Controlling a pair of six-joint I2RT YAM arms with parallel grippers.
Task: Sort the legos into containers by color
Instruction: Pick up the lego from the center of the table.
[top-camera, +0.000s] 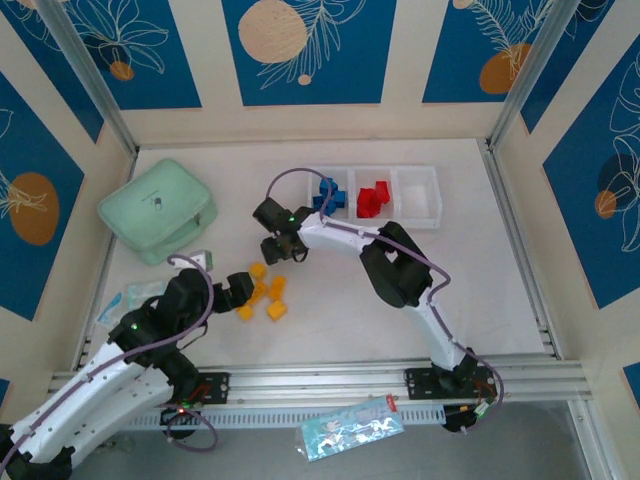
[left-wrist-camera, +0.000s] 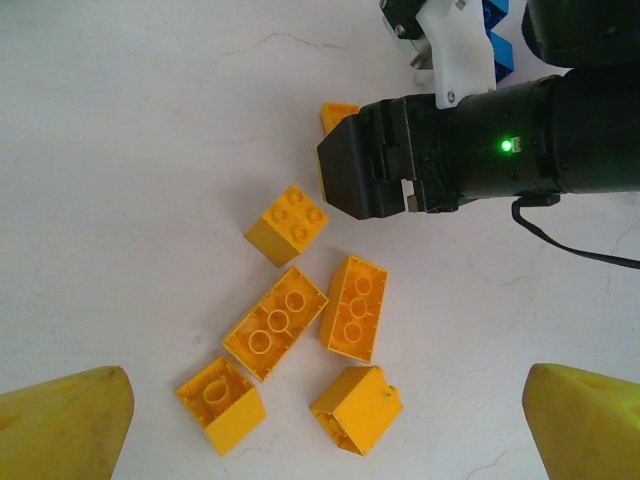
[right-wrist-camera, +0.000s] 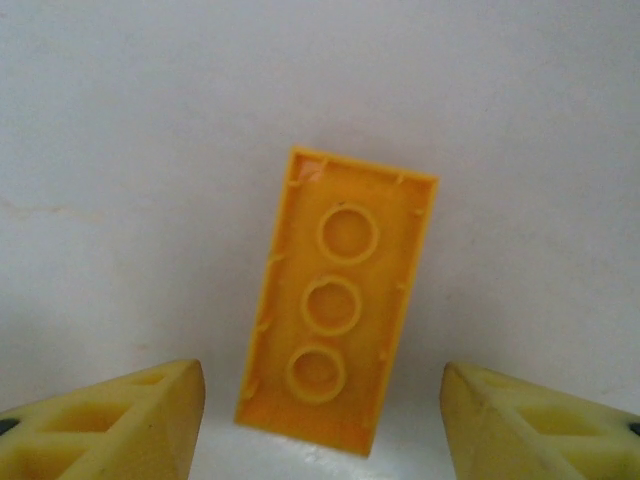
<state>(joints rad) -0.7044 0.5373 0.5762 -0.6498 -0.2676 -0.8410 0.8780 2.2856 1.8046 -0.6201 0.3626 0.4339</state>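
Pick-up step: right gripper (right-wrist-camera: 321, 400), jaws apart, straddles an upturned yellow-orange plastic brick (right-wrist-camera: 340, 300) lying on the white table (right-wrist-camera: 120, 110), untouched; next, probably: close, lift, carry to the empty end compartment (top-camera: 418, 198) of the low white tray (top-camera: 394, 169); left gripper (left-wrist-camera: 325, 440) spread, empty.

Pretty sure this is a robotics lab test cell, not anybody's home; a white tabletop (top-camera: 330, 335) is boxed in by aluminium extrusion posts (top-camera: 95, 95) and walls of blue printed panels (top-camera: 305, 50) with leaf and orange-circle patterns; the left arm (top-camera: 100, 365) and right arm (top-camera: 395, 270) are bolted onto a slotted aluminium rail (top-camera: 330, 383) along the near edge; purple cables (top-camera: 290, 171) loop along both arms, and green status lights (top-camera: 133, 327) glow on them
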